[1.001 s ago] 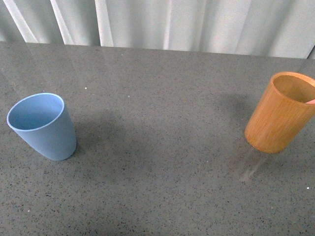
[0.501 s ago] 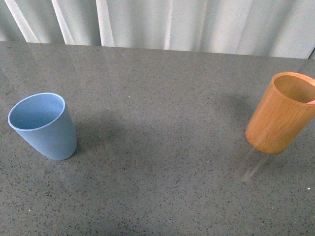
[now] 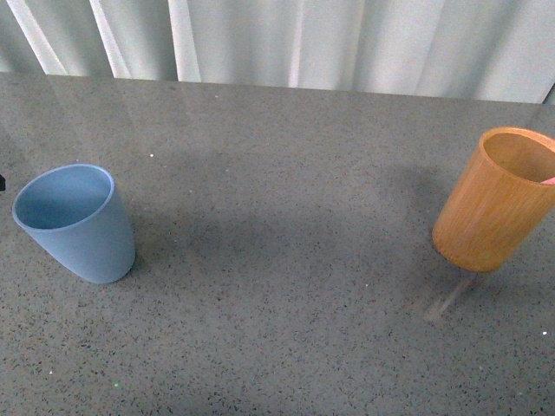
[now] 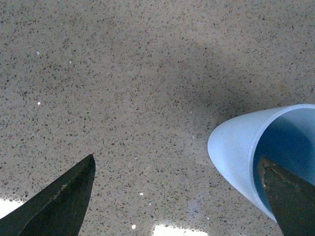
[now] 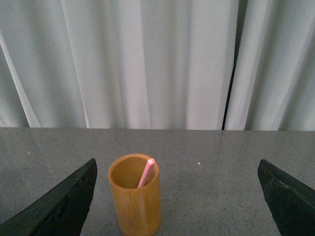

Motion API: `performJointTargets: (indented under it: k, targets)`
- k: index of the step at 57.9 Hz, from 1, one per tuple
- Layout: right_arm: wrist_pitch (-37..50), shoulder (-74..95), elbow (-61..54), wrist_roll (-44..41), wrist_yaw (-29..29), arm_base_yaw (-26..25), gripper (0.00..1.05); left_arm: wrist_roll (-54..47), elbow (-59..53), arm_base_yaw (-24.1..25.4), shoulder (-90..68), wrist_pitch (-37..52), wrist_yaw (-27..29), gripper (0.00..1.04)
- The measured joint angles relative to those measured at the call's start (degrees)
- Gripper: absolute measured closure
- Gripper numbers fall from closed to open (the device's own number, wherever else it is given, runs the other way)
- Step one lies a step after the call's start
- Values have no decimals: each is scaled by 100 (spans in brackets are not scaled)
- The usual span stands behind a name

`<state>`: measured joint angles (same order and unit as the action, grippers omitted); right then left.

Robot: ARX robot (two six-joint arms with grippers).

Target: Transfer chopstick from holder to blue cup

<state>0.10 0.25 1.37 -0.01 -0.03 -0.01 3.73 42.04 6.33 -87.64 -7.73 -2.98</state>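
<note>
The light blue cup (image 3: 76,224) stands empty at the table's left. The orange-brown wooden holder (image 3: 496,199) stands at the right edge, with the tip of a pink chopstick (image 3: 548,179) showing at its rim. In the right wrist view the holder (image 5: 135,202) stands upright with the chopstick (image 5: 145,173) leaning on its rim. My right gripper (image 5: 176,196) is open, back from the holder and higher than its rim. My left gripper (image 4: 177,196) is open above the table, one finger over the blue cup's (image 4: 246,152) mouth. Only a tip of my left gripper shows in the front view.
The dark grey speckled table (image 3: 286,260) runs to a white curtain (image 3: 286,39) at the back. A faint reflection streak lies on the table below the holder. White curtain folds (image 5: 147,59) fill the background behind the holder in the right wrist view.
Nothing has clearly moved; the blue cup and holder stay put. A small dark sliver has appeared at the left edge of the front view beside the blue cup.
</note>
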Motion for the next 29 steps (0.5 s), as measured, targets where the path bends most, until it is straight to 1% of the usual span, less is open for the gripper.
performJointTargets:
  k: [13,21,29]
  targets:
    - [0,0,0,0,0,0,10,35,151,-208,-146,-26,-2,7]
    - [0,0,0,0,0,0,10,48,212,-498,-378,-26,13,7]
    - [0,0,0,0,0,0,10,48,330,-658,-625,-17,83,7]
